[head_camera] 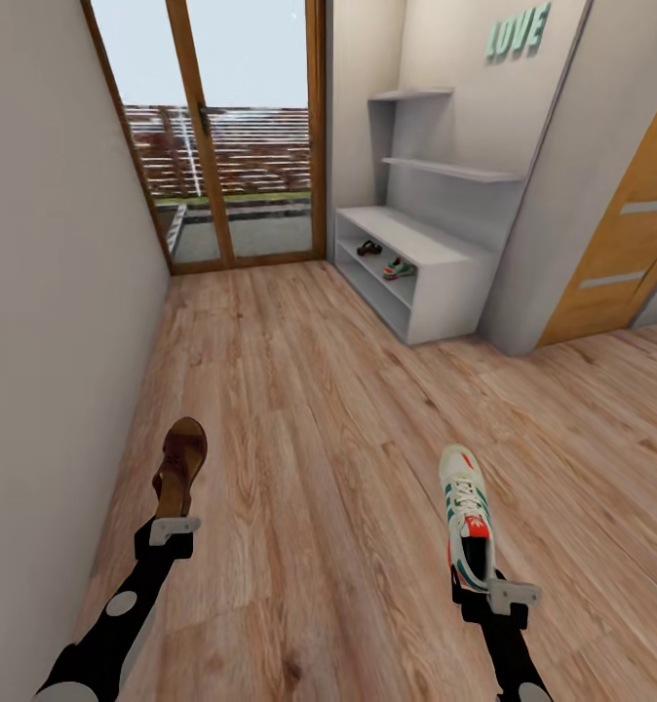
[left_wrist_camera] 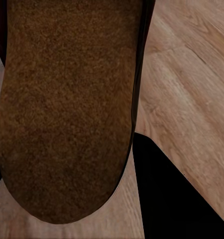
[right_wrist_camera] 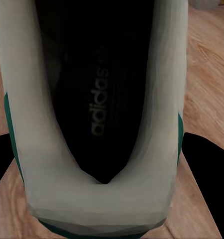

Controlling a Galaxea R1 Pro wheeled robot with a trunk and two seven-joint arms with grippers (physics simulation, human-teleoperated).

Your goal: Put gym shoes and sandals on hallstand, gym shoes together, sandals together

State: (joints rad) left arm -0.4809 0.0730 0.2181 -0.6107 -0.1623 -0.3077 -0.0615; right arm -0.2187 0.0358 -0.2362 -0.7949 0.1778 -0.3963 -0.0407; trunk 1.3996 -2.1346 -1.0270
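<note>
One sandal and one gym shoe held above corridor floor; other sandal and other gym shoe sit apart on hallstand shelf.

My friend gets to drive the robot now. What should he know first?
Left gripper is shut on a sandal; right gripper is shut on a sneaker. Both are held above the wood floor.
Done: the other sandal and other sneaker sit on the shoe rack's upper open shelf.
Left: drive over and set each shoe beside its partner.
</note>
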